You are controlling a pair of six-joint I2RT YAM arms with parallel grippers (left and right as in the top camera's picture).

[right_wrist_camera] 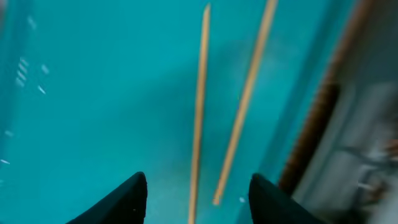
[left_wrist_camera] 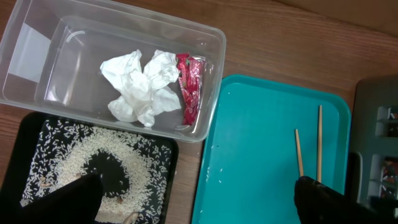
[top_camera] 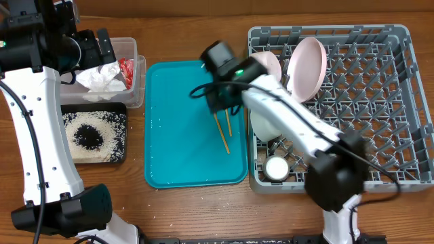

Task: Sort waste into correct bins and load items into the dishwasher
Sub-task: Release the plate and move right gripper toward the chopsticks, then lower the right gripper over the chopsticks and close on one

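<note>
Our right claw (right_wrist_camera: 199, 202) stands part open over the teal tray (right_wrist_camera: 74, 93). The 2 chopsticks (right_wrist_camera: 200, 93) lie loose on it, their near ends between the 2 fingertips — we cannot tell whether the tips touch the tray. Just right of the teal tray sits the rack (top_camera: 380, 102). It holds the plate (top_camera: 308, 64) on edge, the pink bowl (top_camera: 270, 64) beside it, a pale bowl (top_camera: 266, 125) lower down and the cup (top_camera: 276, 168) near the front corner. Our left claw (left_wrist_camera: 199, 202) is spread wide and empty, over the table's left side by the tub (left_wrist_camera: 37, 37) and the black tray (left_wrist_camera: 18, 143). In the tub the napkin (left_wrist_camera: 140, 87) and red scrap (left_wrist_camera: 188, 87) lie touching — rice (left_wrist_camera: 68, 158) lies scattered over the black tray.
</note>
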